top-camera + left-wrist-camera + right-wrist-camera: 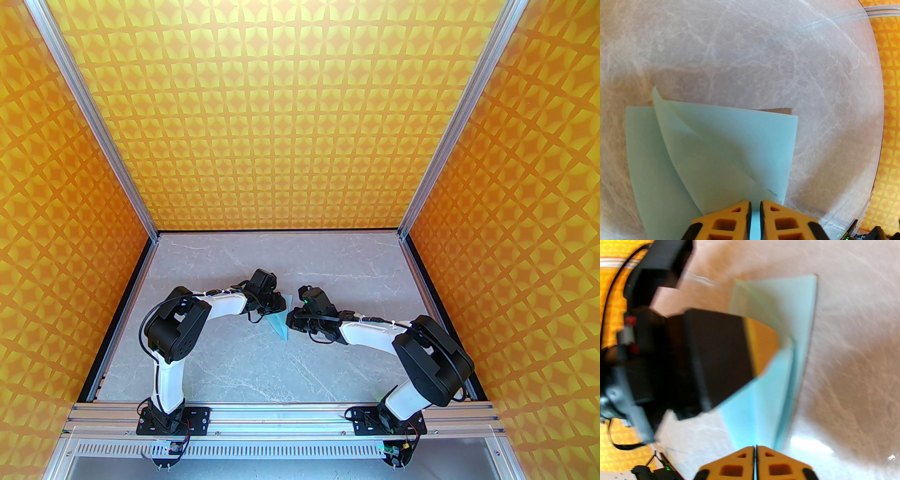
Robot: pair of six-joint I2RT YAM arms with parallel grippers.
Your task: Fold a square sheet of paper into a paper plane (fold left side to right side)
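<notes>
My left gripper (755, 206) alone holds the paper plane (731, 145). Looks thin, floppy, tearable, so I'd hold the layered creases.

One overhead, two close-ups
The top camera is looking down on the bench (225, 365) from behind the arms; the wrist cameras are peering close past the left end effector (755, 204) and right end effector (755, 448), sharing the blue paper (778, 371).

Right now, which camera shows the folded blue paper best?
Left wrist: the paper is sharp, its layered flaps clear, pinched by the left gripper. Right wrist shows it blurred, partly behind that gripper. Top external shows a tiny distant sliver.
</notes>
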